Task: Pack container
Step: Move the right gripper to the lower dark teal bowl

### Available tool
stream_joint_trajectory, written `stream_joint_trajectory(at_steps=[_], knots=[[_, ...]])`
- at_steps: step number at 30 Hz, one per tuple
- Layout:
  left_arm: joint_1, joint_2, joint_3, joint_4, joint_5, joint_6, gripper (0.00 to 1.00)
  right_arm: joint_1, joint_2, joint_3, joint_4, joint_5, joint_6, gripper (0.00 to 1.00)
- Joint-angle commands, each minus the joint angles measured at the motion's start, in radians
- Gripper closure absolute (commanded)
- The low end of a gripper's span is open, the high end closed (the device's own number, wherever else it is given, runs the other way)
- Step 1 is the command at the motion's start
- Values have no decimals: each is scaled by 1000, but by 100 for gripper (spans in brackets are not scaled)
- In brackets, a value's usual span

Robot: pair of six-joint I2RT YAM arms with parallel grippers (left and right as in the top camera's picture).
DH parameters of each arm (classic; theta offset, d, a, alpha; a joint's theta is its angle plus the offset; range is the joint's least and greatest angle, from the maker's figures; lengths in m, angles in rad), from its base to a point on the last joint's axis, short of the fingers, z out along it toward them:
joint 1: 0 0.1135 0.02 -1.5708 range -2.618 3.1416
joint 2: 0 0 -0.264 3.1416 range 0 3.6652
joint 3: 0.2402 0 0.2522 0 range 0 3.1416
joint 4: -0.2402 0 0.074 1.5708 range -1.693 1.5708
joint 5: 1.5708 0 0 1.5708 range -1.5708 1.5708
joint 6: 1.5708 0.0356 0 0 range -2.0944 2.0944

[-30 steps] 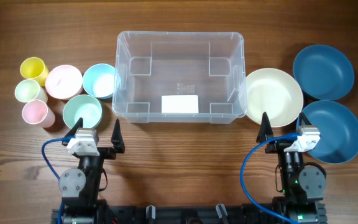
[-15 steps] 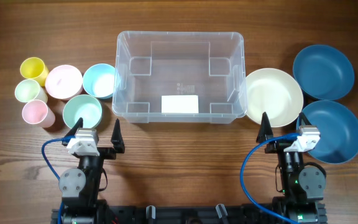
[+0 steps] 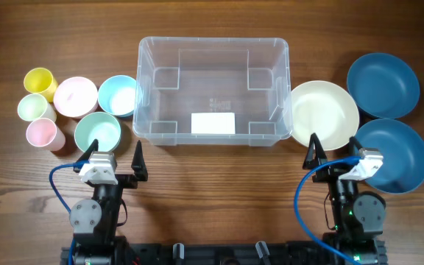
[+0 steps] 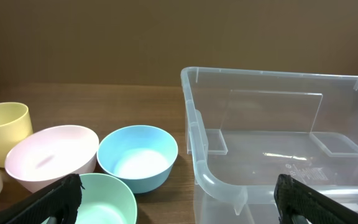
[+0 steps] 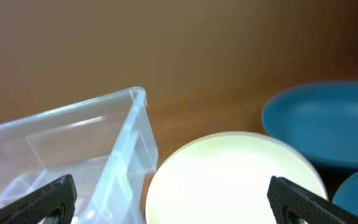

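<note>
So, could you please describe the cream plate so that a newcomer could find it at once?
Start at the large clear bin in the middle of the table. Three round dishes lie to its right, and the cream plate is the one right beside the bin's wall. It is the only pale one there; the other two plates are dark blue.

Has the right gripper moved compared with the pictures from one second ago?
Yes, slightly: the right gripper has twisted a little, its fingers staying nearly in place.
</note>
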Motion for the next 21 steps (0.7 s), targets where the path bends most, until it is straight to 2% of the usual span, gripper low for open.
stream_joint_trajectory(at_steps=[1, 5, 12, 15, 18, 21], knots=[[-2, -7, -11, 6, 12, 16, 0, -4, 24, 173, -134, 88, 162, 0], [-2, -7, -11, 6, 12, 16, 0, -4, 148, 378, -274, 209, 129, 0], [-2, -7, -11, 6, 12, 16, 0, -4, 471, 736, -497, 218, -38, 0], [-2, -7, -11, 6, 12, 16, 0, -4, 586, 827, -586, 211, -82, 0], [-2, -7, -11, 6, 12, 16, 0, -4, 637, 828, -598, 211, -68, 0], [-2, -7, -11, 6, 12, 16, 0, -4, 678, 828, -594, 122, 50, 0]])
